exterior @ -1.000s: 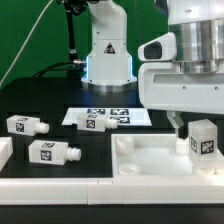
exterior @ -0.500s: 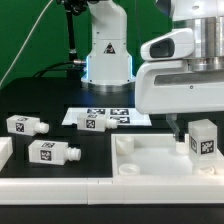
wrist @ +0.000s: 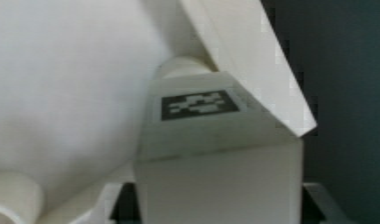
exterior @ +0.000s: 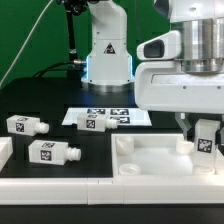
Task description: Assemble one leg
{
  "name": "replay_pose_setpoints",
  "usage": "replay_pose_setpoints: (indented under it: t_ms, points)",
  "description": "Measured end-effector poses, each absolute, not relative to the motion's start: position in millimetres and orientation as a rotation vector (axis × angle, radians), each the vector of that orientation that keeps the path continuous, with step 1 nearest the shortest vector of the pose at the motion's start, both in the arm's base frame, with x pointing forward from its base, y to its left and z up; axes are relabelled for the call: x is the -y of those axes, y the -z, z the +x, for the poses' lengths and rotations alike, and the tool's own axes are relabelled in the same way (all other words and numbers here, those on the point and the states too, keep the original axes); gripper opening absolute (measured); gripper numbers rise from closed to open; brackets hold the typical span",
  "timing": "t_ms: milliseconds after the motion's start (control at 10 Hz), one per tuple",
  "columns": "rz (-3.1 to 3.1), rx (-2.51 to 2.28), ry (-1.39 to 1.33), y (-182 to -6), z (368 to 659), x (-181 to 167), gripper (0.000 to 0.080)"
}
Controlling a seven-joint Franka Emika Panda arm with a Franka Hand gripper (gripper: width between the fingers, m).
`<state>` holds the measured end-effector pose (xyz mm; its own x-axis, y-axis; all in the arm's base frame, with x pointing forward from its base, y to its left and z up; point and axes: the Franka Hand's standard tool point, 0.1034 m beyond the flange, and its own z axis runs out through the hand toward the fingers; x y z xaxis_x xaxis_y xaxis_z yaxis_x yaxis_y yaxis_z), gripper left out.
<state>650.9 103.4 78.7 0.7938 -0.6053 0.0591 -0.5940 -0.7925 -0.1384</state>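
Now | tool (exterior: 204,130) pinching leg (exterior: 206,146), upright | leg at corner of white tray (exterior: 150,160), exterior view's right | seated or not: unclear

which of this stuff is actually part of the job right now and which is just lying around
In the job: gripper, the leg standing under it, white tray-like part.
Lying about: three loose legs, marker board.

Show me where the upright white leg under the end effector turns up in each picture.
Exterior view: the leg stands upright at the far right, on a corner of the white tray-like part, under the end effector.
Wrist view: the leg fills the middle, seen close up.
Shared landmark: the leg's black-and-white tag.
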Motion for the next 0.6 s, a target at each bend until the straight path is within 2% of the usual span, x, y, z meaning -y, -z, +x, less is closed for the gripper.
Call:
replay_pose_setpoints:
  t_ms: [600]
  points:
    - [-2.081,-2.139,0.001,-74.4,642,-91,0.029]
